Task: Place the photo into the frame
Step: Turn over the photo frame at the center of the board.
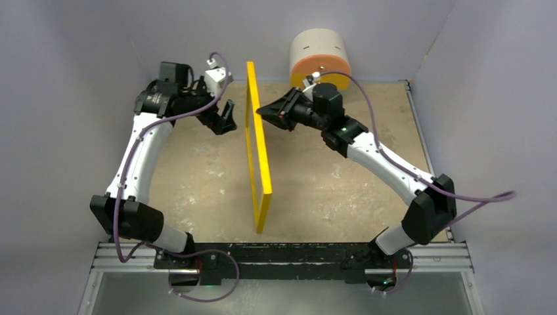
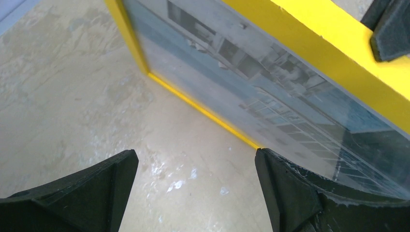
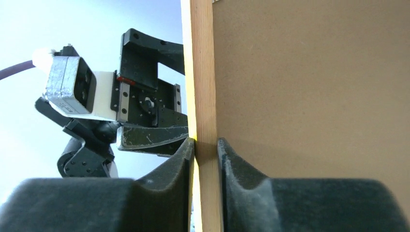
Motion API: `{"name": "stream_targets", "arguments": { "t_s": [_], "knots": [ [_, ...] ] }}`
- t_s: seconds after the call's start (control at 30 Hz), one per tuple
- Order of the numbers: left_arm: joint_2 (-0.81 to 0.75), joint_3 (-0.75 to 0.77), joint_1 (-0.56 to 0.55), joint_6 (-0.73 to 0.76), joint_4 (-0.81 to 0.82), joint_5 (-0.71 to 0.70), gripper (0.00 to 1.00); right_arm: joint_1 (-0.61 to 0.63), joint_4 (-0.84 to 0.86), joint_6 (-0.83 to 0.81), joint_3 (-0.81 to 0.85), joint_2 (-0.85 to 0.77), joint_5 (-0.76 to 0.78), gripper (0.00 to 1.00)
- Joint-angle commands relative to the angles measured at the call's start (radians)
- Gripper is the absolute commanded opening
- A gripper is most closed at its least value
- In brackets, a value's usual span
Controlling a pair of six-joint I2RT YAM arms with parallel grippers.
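The frame (image 1: 257, 151) stands upright on its edge in the middle of the table, yellow front facing left. My right gripper (image 1: 259, 110) is shut on its upper rim; in the right wrist view its jaws (image 3: 206, 150) clamp the light wood edge (image 3: 203, 72), with the brown backing board (image 3: 309, 87) set in the back. The photo (image 2: 270, 82), a building with window rows under sky, shows behind the glass inside the yellow frame (image 2: 314, 29). My left gripper (image 1: 226, 121) is open and empty just left of the frame's front, its jaws wide apart (image 2: 196, 188) over the table.
A white and orange round-topped chest of drawers stands at the back behind the frame. Pale walls close in the table (image 1: 197, 177) on three sides. The left arm's wrist (image 3: 145, 106) shows past the frame in the right wrist view.
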Motion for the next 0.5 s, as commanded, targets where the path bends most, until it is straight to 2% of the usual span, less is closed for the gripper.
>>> {"name": "stream_targets", "arguments": {
  "t_s": [0.0,0.1,0.17,0.27,0.47],
  "knots": [
    [0.047,0.07,-0.155,-0.07,0.064,-0.138,1.0,-0.113,-0.152,-0.108,-0.087,-0.133,-0.108,0.35],
    [0.081,0.063,-0.2,-0.071,0.077,-0.165,1.0,-0.197,-0.164,-0.139,-0.179,-0.196,-0.188,0.56],
    [0.101,0.031,-0.2,-0.064,0.081,-0.187,1.0,-0.243,-0.188,-0.161,-0.228,-0.225,-0.231,0.66],
    [0.089,-0.094,-0.194,-0.005,0.129,-0.267,1.0,-0.302,-0.192,-0.171,-0.303,-0.263,-0.264,0.72],
    [0.127,-0.38,-0.104,0.115,0.259,-0.405,1.0,-0.342,-0.255,-0.241,-0.357,-0.299,-0.25,0.72]
  ]
}}
